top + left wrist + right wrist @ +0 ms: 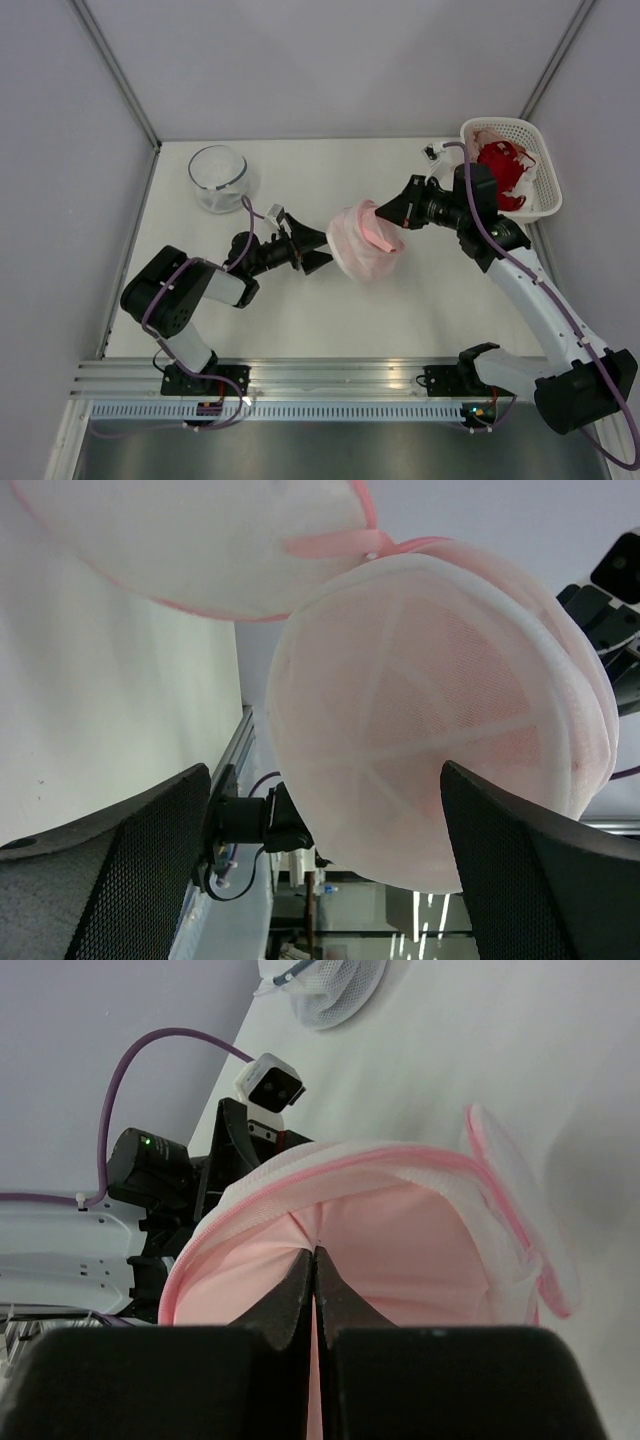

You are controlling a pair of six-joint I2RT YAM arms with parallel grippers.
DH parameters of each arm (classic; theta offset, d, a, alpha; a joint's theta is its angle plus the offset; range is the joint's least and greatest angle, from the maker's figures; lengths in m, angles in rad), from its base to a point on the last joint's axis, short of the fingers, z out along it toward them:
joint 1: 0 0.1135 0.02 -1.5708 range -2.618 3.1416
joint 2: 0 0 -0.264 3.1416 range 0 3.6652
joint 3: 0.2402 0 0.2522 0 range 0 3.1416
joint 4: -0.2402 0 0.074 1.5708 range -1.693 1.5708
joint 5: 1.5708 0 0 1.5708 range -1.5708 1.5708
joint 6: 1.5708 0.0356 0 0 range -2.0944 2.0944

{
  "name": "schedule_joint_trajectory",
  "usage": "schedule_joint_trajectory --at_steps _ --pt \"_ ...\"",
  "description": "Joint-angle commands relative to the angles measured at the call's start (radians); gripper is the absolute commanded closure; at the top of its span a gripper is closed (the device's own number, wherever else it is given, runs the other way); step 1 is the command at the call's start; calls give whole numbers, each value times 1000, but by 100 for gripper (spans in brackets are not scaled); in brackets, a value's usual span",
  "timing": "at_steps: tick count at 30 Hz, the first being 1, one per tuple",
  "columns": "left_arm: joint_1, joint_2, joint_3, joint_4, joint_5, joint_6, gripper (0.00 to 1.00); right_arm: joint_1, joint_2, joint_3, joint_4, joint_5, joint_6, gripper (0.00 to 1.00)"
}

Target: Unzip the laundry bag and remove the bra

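Laundry bag (362,255) (zip open, lid flap hanging) is just ahead of the left gripper (322,250), whose jaws stand wide apart, empty. Right gripper (380,213) is pinched together on the bra (400,1250) inside the rim. The fabric looks light, limp and snag-prone; grip a fold.

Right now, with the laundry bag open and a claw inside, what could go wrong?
1. The left claw stands open around the laundry bag without gripping it, so a pull may drag the whole bag along.
2. The right claw is shut on only a small fold of the bra, which may slip free.
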Motion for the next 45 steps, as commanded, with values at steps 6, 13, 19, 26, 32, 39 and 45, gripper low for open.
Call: schedule_joint_trajectory --at_steps 6,13,19,26,32,39,45 --pt "-6 -106 34 379 53 136 0 -56 -45 107 -42 -67 -58 99" --pt "-14 -109 57 378 81 157 0 -64 -49 106 -22 -102 -55 100" --pt "-49 -76 95 378 76 163 0 -67 -42 95 15 -131 -29 99" --pt "-60 -40 135 378 66 191 2 -70 -37 101 29 -156 -6 99" --pt "-58 -39 134 355 72 231 5 -87 -37 113 7 -166 8 100" --pt "-61 -106 132 344 53 179 11 -99 -17 113 -37 -125 -9 99" --pt "-101 -327 164 -92 15 366 10 -99 -13 92 -23 -123 -6 100"
